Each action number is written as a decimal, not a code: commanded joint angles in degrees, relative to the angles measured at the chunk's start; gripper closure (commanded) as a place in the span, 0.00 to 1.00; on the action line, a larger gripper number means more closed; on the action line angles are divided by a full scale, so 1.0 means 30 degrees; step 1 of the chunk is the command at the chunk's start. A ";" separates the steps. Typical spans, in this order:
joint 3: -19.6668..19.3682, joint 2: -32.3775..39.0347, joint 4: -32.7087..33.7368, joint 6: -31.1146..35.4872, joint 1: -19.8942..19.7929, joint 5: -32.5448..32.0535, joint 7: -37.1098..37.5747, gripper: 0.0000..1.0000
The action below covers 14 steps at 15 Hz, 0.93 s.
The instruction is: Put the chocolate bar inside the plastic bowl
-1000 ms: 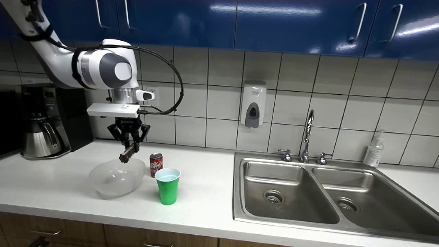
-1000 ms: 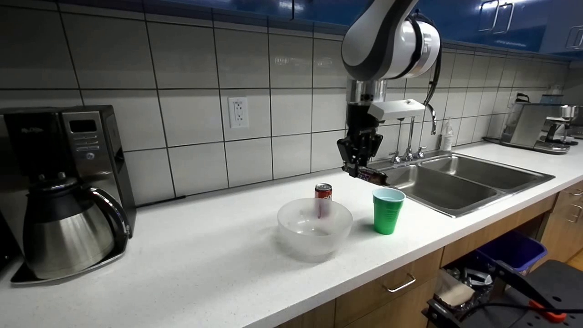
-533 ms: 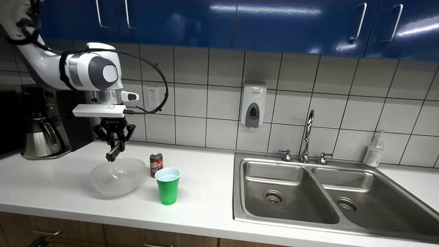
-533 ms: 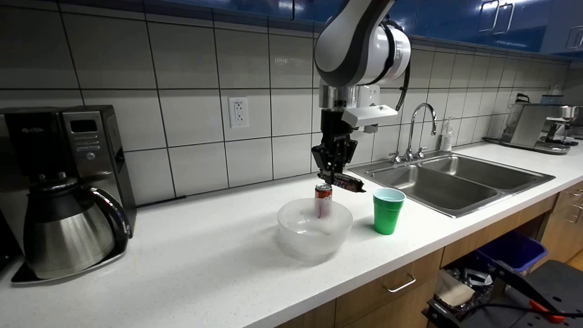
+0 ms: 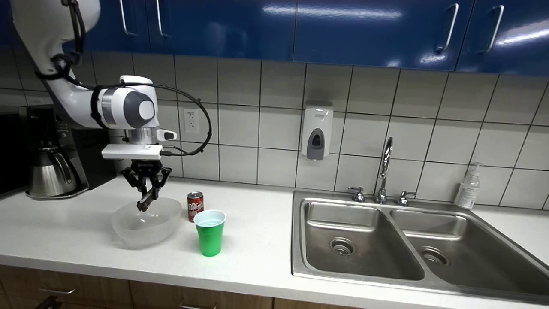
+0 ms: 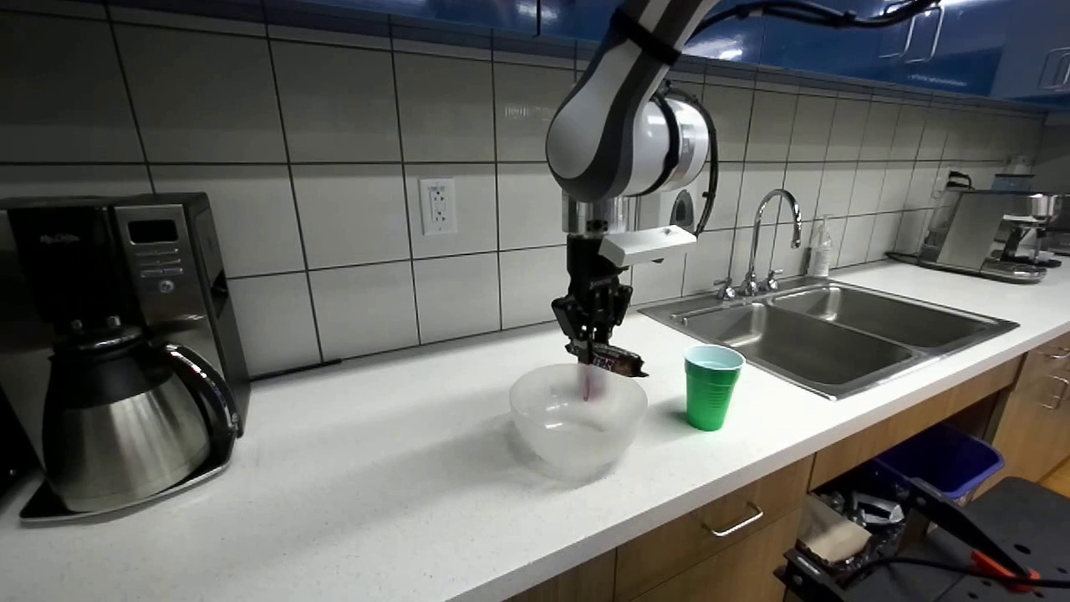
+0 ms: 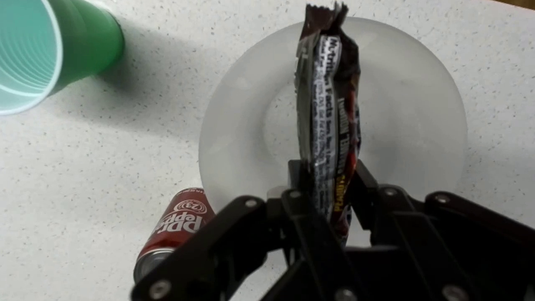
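Observation:
The chocolate bar (image 7: 328,113) is a dark wrapped bar with a crimped end. My gripper (image 7: 329,179) is shut on it near one end, and the rest sticks out from the fingers. In both exterior views the bar (image 5: 146,201) (image 6: 617,360) hangs just above the rim of the plastic bowl (image 5: 141,234). The bowl (image 6: 577,443) is wide, round and translucent, and stands upright on the counter. In the wrist view the bowl (image 7: 409,113) lies beneath the bar, with the crimped end over its rim. The bar's rear end is partly hidden by the gripper (image 6: 590,344).
A green cup (image 5: 210,236) and a dark red can (image 5: 195,206) stand beside the bowl; the can is close to the bowl's wall in the wrist view (image 7: 179,221). A coffee maker (image 6: 142,351) stands at the wall. A double sink (image 5: 364,244) is set into the counter.
My gripper has carried the bar sideways toward the bowl, away from the sink side, and then lowered it nearer the rim. The bowl, cup and can have not moved.

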 commanded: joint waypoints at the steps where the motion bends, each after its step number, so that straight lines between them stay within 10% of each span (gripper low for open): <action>1: 0.0223 0.1632 0.1692 -0.0702 0.0091 -0.0483 0.0150 0.93; 14: 0.0299 0.4314 0.3557 -0.1768 0.0361 -0.0436 -0.0028 0.93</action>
